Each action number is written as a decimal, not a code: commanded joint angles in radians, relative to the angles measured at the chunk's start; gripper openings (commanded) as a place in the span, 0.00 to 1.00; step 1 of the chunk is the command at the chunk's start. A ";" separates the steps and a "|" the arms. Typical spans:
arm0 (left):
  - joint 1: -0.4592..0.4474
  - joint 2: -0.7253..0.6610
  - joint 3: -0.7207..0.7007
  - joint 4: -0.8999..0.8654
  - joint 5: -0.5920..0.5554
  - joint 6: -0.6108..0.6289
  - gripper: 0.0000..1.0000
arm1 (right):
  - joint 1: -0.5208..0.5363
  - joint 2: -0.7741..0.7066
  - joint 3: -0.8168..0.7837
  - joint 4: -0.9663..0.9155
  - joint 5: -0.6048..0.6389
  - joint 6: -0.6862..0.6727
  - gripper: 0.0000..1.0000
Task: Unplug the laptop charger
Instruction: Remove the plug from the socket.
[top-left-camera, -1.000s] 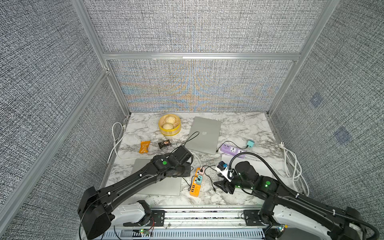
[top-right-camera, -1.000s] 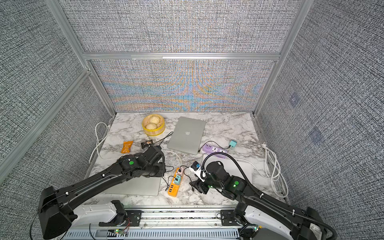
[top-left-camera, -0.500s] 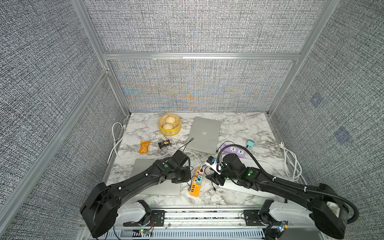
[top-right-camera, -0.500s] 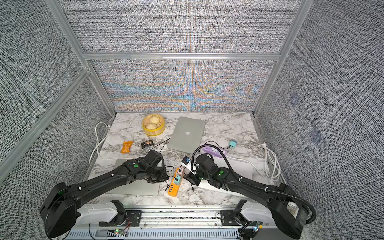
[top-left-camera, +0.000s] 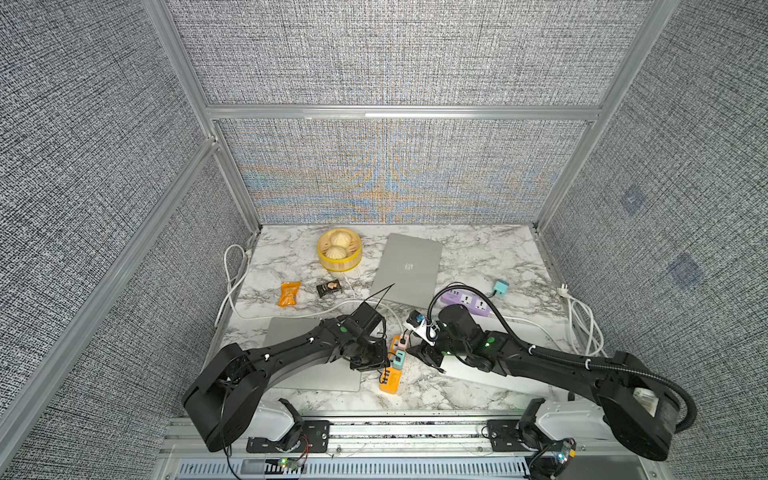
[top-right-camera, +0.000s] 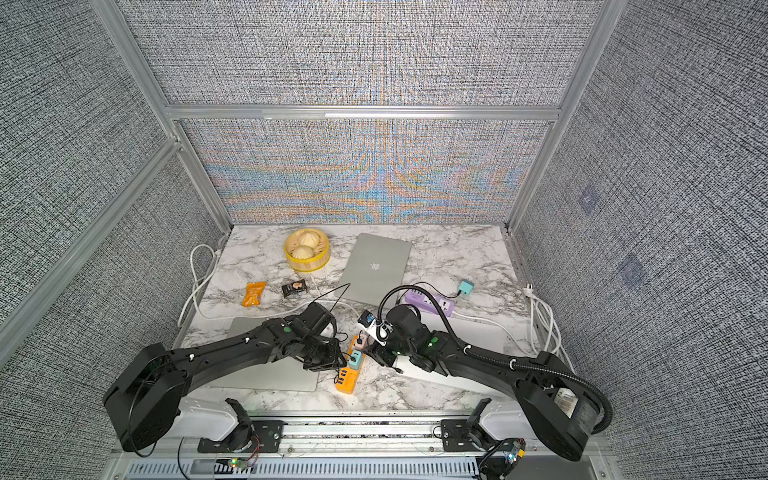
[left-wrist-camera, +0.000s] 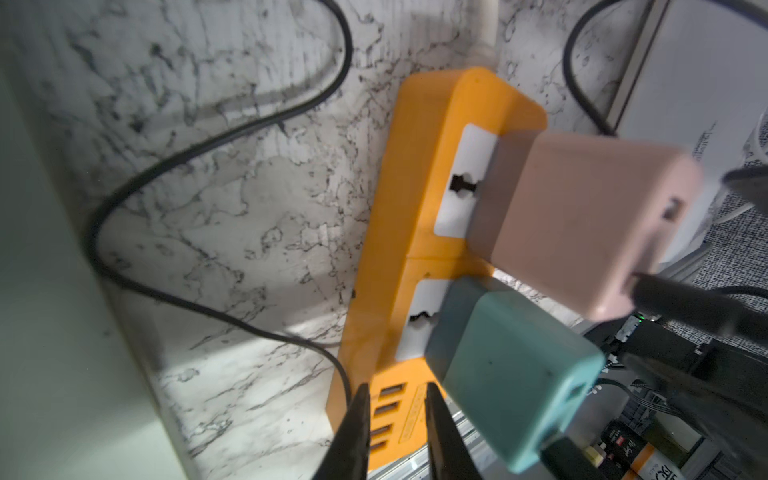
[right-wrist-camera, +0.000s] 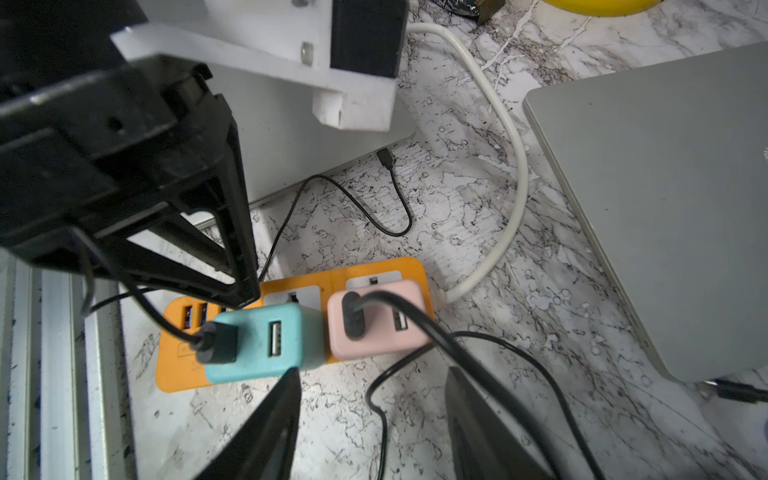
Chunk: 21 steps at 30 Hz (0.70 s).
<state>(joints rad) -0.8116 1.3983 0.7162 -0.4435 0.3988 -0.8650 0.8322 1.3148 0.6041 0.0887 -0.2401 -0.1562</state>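
L gripper (left-wrist-camera: 397, 390): jaws nearly together, narrow gap, nothing seen between them. Tips sit over USB end of orange power strip (left-wrist-camera: 415, 187).

R gripper (right-wrist-camera: 372, 374): jaws wide apart, empty, tips low, just beside teal charger (right-wrist-camera: 266, 345). Black lead from pink charger (right-wrist-camera: 374, 347) crosses one finger.

Both chargers seated in strip's sockets, side by side, teal nearer USB end.

Strip lies on bench (top-left-camera: 478, 253), just beside front-left laptop (right-wrist-camera: 286, 137). Thin black cable (right-wrist-camera: 399, 199) plugged into that laptop's edge; which charger feeds it, can't tell.

Second closed laptop (top-left-camera: 409, 266) further back.
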 joint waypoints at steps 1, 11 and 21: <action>0.002 0.010 -0.014 0.015 0.015 0.015 0.25 | 0.002 0.011 -0.017 0.084 0.005 -0.005 0.58; 0.002 0.058 -0.010 0.024 0.029 0.027 0.25 | 0.004 0.044 -0.016 0.128 -0.018 -0.015 0.58; 0.002 0.077 0.001 -0.026 0.002 0.055 0.25 | 0.009 0.096 -0.010 0.170 -0.021 -0.037 0.59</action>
<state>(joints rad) -0.8089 1.4662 0.7120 -0.4145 0.4480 -0.8291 0.8371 1.3994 0.5831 0.2245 -0.2405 -0.1818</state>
